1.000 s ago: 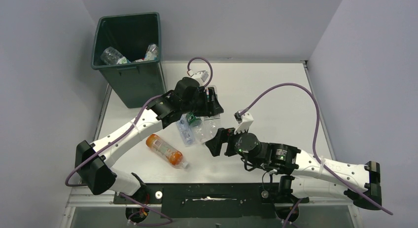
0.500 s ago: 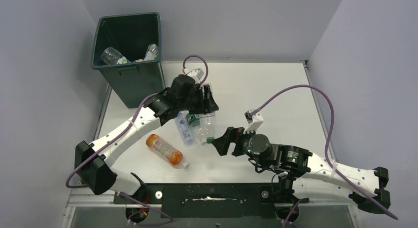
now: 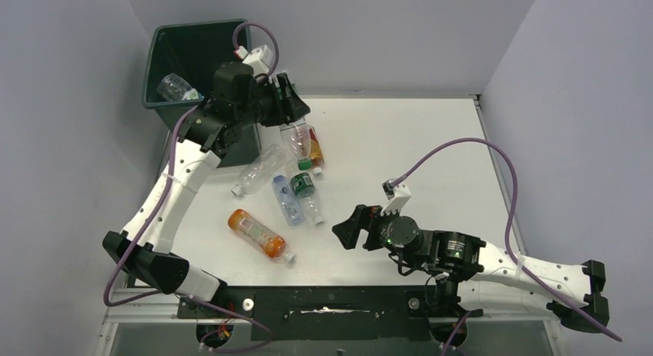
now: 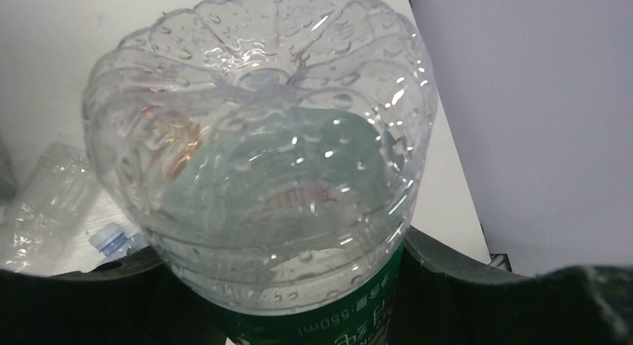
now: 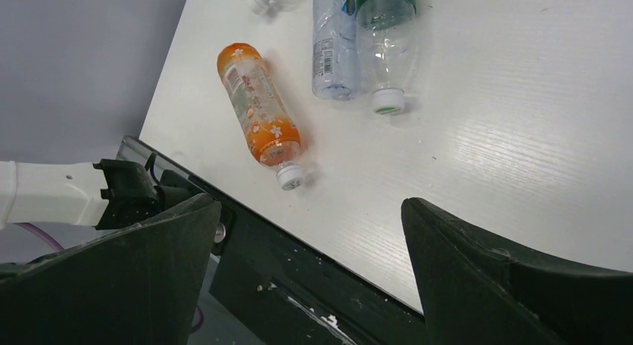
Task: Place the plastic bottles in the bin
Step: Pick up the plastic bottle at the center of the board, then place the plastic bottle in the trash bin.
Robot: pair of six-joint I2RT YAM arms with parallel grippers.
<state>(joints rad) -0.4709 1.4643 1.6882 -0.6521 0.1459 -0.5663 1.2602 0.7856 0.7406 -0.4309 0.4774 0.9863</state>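
Note:
My left gripper (image 3: 295, 112) hangs in the air just right of the dark green bin (image 3: 174, 41), shut on a clear, green-labelled bottle (image 3: 297, 143) that dangles cap-down. In the left wrist view that bottle's ribbed base (image 4: 257, 136) fills the frame. Two bottles (image 3: 175, 86) lie inside the bin. On the table lie a clear bottle (image 3: 258, 169), a red-labelled one (image 3: 316, 151), a blue-labelled one (image 3: 285, 199), a green-labelled one (image 3: 306, 193) and an orange one (image 3: 260, 234). My right gripper (image 3: 348, 228) is open and holds nothing, right of the orange bottle (image 5: 257, 121).
The table (image 3: 416, 140) is white, with grey walls close on three sides. A black mounting rail (image 5: 298, 278) runs along the near edge, right below my right gripper. Purple cables loop above both wrists.
My left arm has lifted the held bottle off the pile and swung it back and left, up to the bin. The right gripper has backed slightly toward the near edge, staying open.

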